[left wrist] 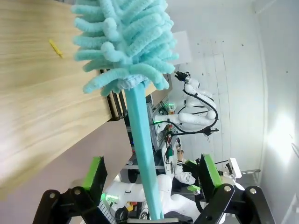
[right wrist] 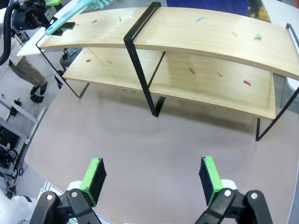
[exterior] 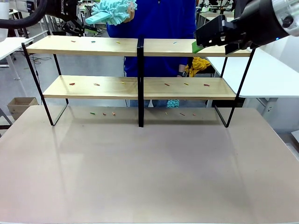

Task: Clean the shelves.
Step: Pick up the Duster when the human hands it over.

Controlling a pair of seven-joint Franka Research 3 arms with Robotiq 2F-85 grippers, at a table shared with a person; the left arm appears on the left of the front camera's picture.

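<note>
The shelves (exterior: 93, 45) stood across the far half of the surface (exterior: 149, 177), two light-wood boards in a thin black frame with a black post (exterior: 140, 84) at the middle. Small coloured scraps (exterior: 72, 84) lay scattered on both boards and on the surface under the lower one.

The left gripper (left wrist: 152, 175) hung by the left end of the top board. Its jaws were apart, and a teal duster (left wrist: 126, 42) rose between the green pads (left wrist: 96, 175), its handle touching neither pad as far as the left wrist view showed. The fluffy head sat over the top board's left part; whether it touched the wood could not be told.

The right gripper (right wrist: 152, 179) was raised near the right end of the top board, jaws wide apart with nothing between them, looking down on the shelves and the surface before them. A person (exterior: 154, 18) in a blue top stood behind the shelves.
</note>
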